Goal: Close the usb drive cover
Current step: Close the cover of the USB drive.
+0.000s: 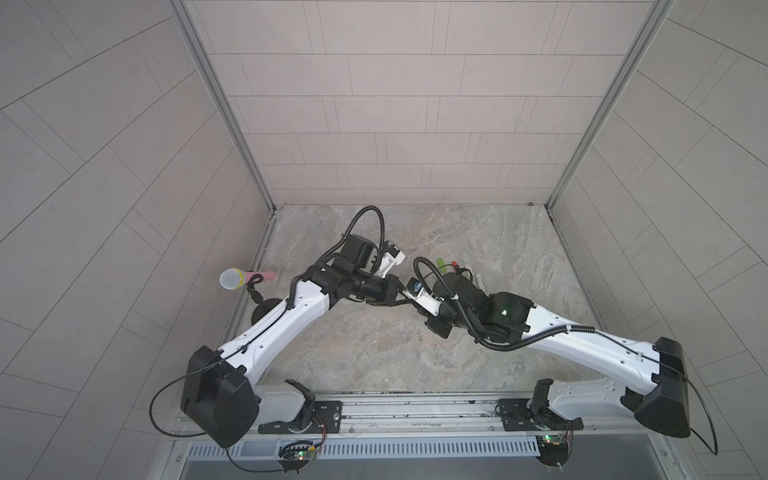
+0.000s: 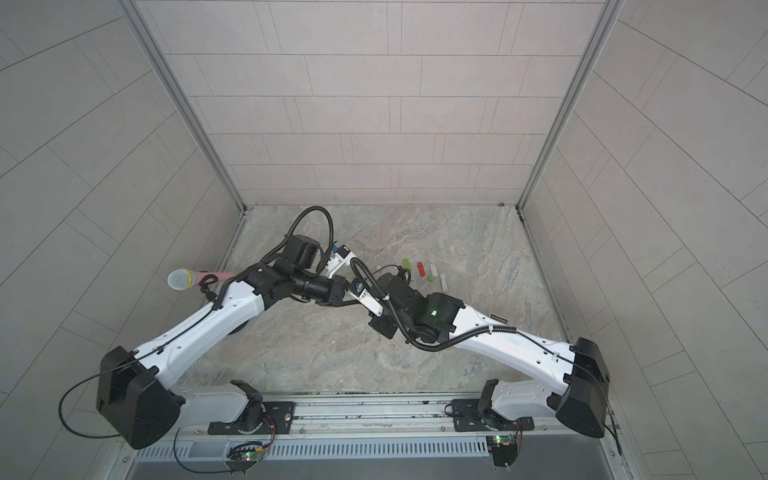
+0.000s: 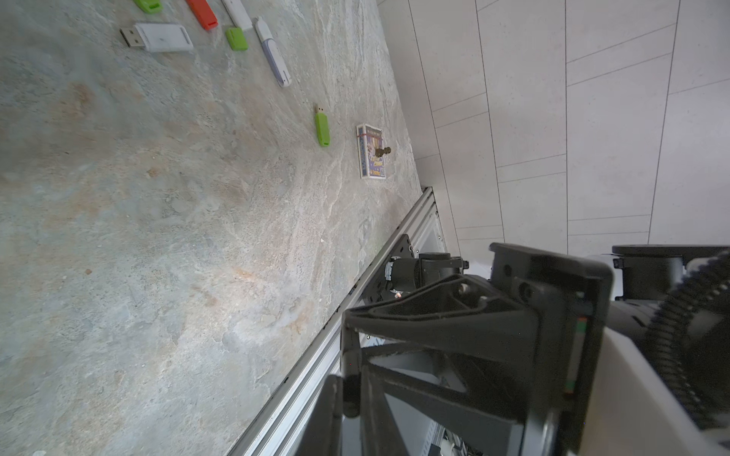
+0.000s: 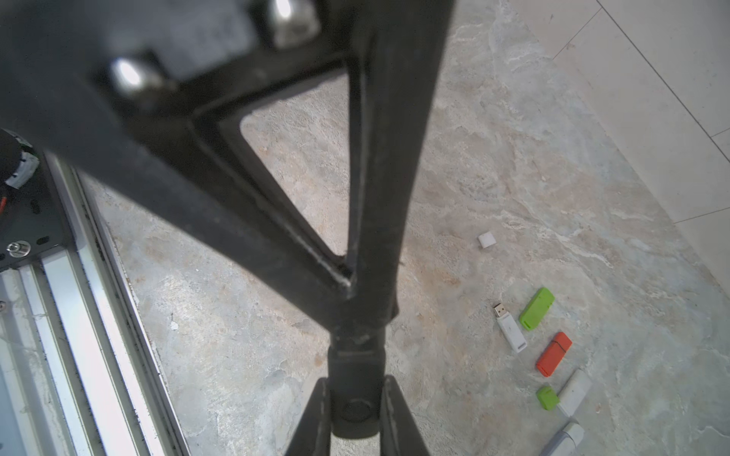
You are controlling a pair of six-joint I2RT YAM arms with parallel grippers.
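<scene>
1. Noted both arms reaching inward over the stone table (image 1: 374,353), meeting tip to tip above its middle. Tips hidden under the wrist cameras in both top views.
2. Found right gripper (image 4: 355,381) pinched narrow around a short black block (image 4: 355,410), one finger on each side.
3. Found left gripper (image 4: 356,310) drawn narrow too, tips together against the block's far end. Cannot tell pinching from mere touching.
4. Cannot identify the block: too dark, no plug or seam showing.
5. Spotted a row of drives lying flat on the table behind the right wrist, well apart from both grippers: green drive (image 4: 536,308), white drive (image 4: 510,327) with bare plug, red drive (image 4: 554,359), white stick (image 4: 574,393), grey stick (image 4: 563,440).
6. Logged loose caps: white cap (image 4: 486,239) near the white drive but apart; green cap (image 4: 547,397) just beside the white stick.
7. Spotted, in the left wrist view, a second green drive (image 3: 322,128) with bare plug, alone, near a small printed box (image 3: 371,151).
8. Noted a microphone (image 1: 235,279) at the table's left edge, near the left arm.
</scene>
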